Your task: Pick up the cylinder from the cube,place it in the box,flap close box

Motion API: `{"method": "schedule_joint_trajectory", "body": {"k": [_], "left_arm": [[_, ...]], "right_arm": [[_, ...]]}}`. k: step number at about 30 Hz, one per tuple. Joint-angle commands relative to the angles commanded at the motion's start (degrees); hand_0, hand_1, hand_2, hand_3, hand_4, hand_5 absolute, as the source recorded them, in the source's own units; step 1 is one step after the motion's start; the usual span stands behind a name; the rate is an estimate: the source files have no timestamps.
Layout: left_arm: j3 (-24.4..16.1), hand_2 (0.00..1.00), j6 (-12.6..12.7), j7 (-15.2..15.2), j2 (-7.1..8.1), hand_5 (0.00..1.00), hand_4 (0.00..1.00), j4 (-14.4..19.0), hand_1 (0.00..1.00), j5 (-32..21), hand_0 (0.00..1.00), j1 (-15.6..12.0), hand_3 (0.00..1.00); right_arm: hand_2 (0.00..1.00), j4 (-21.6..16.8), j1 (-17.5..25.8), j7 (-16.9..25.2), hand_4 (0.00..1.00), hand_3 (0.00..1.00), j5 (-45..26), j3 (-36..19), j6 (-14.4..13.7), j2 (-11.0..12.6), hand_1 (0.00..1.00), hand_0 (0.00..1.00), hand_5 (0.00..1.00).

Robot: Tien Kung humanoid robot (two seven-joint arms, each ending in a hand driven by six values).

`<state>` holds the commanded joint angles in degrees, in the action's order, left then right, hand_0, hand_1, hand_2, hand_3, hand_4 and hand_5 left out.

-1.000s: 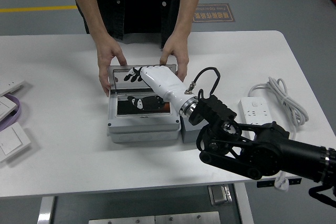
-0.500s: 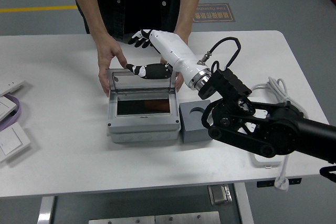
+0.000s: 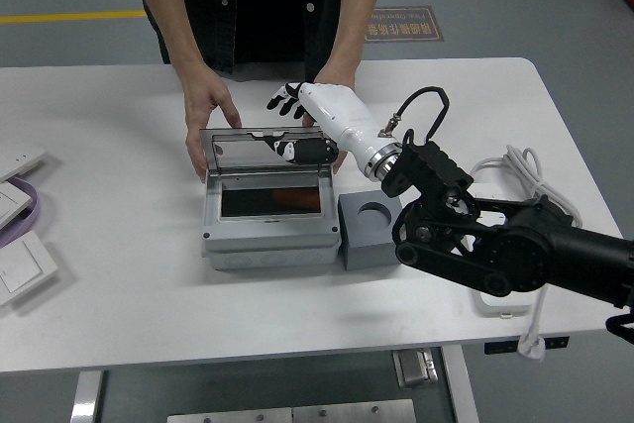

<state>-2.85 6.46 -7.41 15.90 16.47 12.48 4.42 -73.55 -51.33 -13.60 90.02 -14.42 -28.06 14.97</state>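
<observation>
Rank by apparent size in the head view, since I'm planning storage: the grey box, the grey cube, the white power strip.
1. grey box, clearly largest.
2. grey cube.
3. white power strip: the robot's right arm covers most of it, so only a sliver shows; its place against the cube is unsure.
</observation>
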Motion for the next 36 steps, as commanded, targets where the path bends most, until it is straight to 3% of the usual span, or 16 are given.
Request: {"method": "schedule_joint_trajectory", "body": {"k": [8, 11, 18, 23, 27, 28, 31, 36], "left_arm": [[1.7, 0.582, 0.1, 0.1, -0.25, 0.248, 0.705, -0.3, 0.599, -1.7, 0.6, 0.1, 0.637], [2.0, 0.581, 0.1, -0.1, -0.23, 0.248, 0.706, -0.5, 0.599, -2.2, 0.6, 0.0, 0.637], [0.3, 0.581, 0.1, -0.8, -0.02, 0.247, 0.706, -0.7, 0.599, -0.9, 0.6, -0.2, 0.637], [-4.5, 0.581, 0.0, -3.0, -0.13, 0.247, 0.706, -1.1, 0.599, 3.4, 0.6, -0.4, 0.638], [-6.1, 0.581, 0.1, -3.6, -0.07, 0.247, 0.706, -1.2, 0.599, 4.6, 0.6, -0.5, 0.638], [-6.2, 0.581, 0.1, -3.5, -0.06, 0.247, 0.706, -1.3, 0.599, 4.6, 0.6, -0.5, 0.637], [-6.0, 0.581, 0.4, -3.0, 0.03, 0.247, 0.706, -1.3, 0.599, 3.7, 0.6, -0.6, 0.637], [-5.4, 0.58, 0.7, -2.4, 0.1, 0.247, 0.707, -1.4, 0.598, 1.9, 0.6, -1.3, 0.637]], "right_arm": [[0.586, -0.6, 1.1, 0.0, 0.696, 0.638, -0.3, 0.0, 0.3, -0.1, 0.517, 0.534, 0.315], [0.588, -2.4, 1.6, -0.2, 0.687, 0.64, -0.4, -0.4, 0.3, 0.7, 0.521, 0.527, 0.314], [0.591, -8.5, 3.3, -1.4, 0.68, 0.648, -0.9, -1.4, 1.1, 2.7, 0.522, 0.528, 0.313], [0.615, -13.0, 5.9, -3.4, 0.678, 0.671, -0.5, -3.2, 3.8, 3.7, 0.547, 0.526, 0.314], [0.615, -14.0, 8.0, -2.3, 0.678, 0.671, -5.3, -3.6, 4.9, 4.0, 0.547, 0.526, 0.314], [0.661, -13.6, 8.5, -1.4, 0.68, 0.683, -7.1, -3.7, 5.2, 4.0, 0.58, 0.52, 0.317], [0.661, -12.9, 10.3, 1.4, 0.68, 0.683, -12.2, -4.5, 6.0, 3.9, 0.58, 0.52, 0.317], [0.685, -14.4, 13.9, 4.2, 0.672, 0.69, -19.9, -9.7, 5.8, 4.6, 0.601, 0.54, 0.308]]}}
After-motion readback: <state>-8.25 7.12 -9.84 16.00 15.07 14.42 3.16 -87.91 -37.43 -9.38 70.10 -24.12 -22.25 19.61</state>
